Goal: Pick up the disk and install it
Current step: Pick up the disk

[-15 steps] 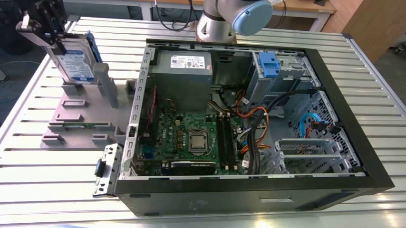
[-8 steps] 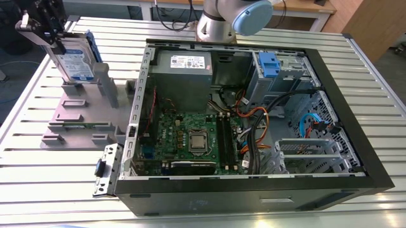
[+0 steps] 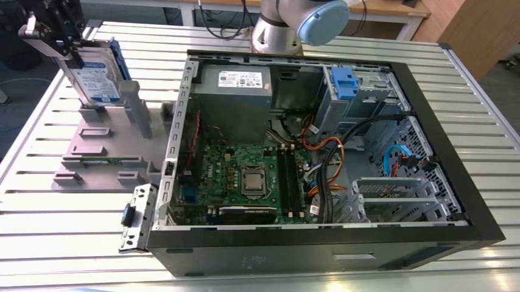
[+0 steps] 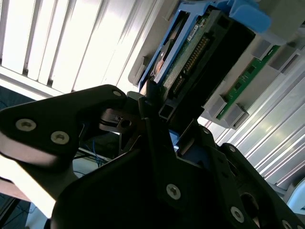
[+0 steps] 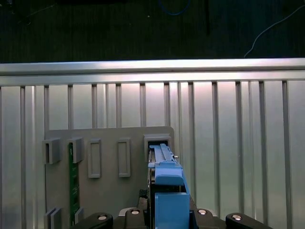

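Observation:
The disk (image 3: 96, 76) stands upright on edge, a silver drive with a white-and-blue label in a blue carrier. It is at the far left of the exterior view, over the back of the grey plastic stand (image 3: 106, 152). My black gripper (image 3: 75, 58) comes down on its top edge and is shut on it. In the first wrist view the blue carrier of the disk (image 5: 167, 186) runs from between my fingers to a slot of the stand (image 5: 157, 140). The second wrist view shows the disk (image 4: 190, 52) clamped at its edge by my gripper (image 4: 164, 112). Whether its lower end still sits in the slot I cannot tell.
An open computer case (image 3: 455, 152) lies at the exterior view's right, holding a motherboard (image 3: 243, 176), a grey power supply (image 3: 235, 82) and a blue-tabbed drive cage (image 3: 345, 79). A green circuit board (image 5: 74, 181) stands in the stand. The arm's base (image 3: 284, 24) is behind the case.

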You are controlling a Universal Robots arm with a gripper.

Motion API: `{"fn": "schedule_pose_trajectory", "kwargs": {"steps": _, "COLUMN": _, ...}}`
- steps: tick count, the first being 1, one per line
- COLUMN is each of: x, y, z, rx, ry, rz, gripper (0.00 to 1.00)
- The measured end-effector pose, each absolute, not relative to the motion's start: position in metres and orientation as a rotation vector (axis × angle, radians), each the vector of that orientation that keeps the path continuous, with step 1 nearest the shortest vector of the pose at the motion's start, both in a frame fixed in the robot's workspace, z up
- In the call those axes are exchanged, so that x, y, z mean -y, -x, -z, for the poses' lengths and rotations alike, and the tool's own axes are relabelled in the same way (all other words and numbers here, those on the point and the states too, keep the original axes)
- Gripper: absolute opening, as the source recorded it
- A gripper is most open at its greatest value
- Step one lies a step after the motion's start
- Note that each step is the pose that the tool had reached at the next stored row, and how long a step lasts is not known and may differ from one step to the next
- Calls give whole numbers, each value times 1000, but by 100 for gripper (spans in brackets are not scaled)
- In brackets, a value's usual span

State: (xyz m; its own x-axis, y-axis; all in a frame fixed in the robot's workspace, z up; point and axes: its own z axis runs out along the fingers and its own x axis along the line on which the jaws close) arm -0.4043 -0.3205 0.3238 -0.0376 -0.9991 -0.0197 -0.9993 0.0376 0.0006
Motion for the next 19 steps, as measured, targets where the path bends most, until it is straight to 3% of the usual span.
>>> {"fn": "schedule_pose_trajectory", "kwargs": {"steps": 19, "x": 321, "y": 404, "z": -329, "rx": -2253, "ry": 2170, "rz": -22, "gripper": 36}}
